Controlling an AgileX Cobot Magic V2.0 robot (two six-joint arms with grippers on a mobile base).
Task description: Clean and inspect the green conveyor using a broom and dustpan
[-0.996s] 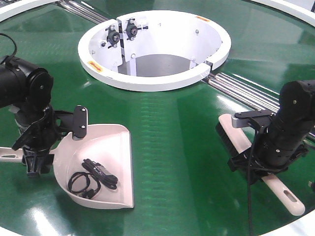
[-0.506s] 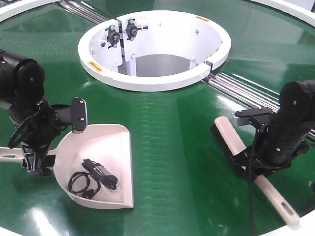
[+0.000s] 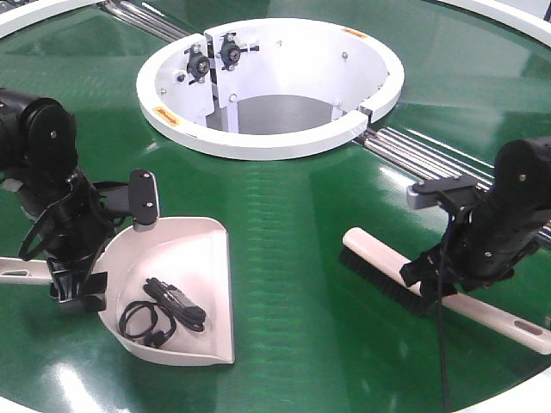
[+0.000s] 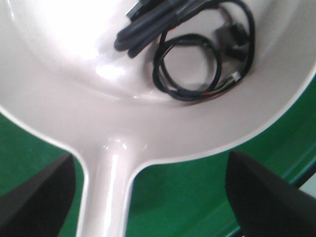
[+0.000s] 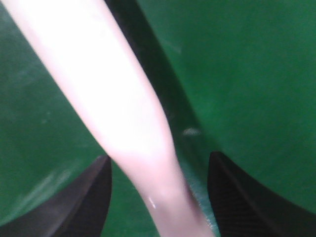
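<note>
The broom (image 3: 379,258) lies low over the green conveyor (image 3: 293,206), its long axis slanting across the belt. Its brush head points out ahead of the right gripper (image 3: 435,284), toward the dustpan's side. The tapered handle with its hang hole runs out behind the gripper toward the belt's outer edge. The black bristles (image 3: 379,282) line the near long edge. Whether they touch the belt I cannot tell. The right gripper is letting go of the broom about mid-length: in the wrist view one finger (image 5: 94,192) meets the pale handle and the other sits beside the dark bristle strip.

The dustpan (image 3: 189,249) rests on the belt, well apart from the broom, its front lip facing the broom. Its straight handle runs back between the fingers (image 4: 39,197) of the left gripper (image 3: 77,291), which are spread wide and touch neither side of it. Just ahead of that gripper, the scoop holds a coil of black cable (image 4: 197,64) and a black bundle (image 4: 148,22).

Beyond both tools are the white hub opening (image 3: 258,142) and the chrome roller strips (image 3: 430,151).
</note>
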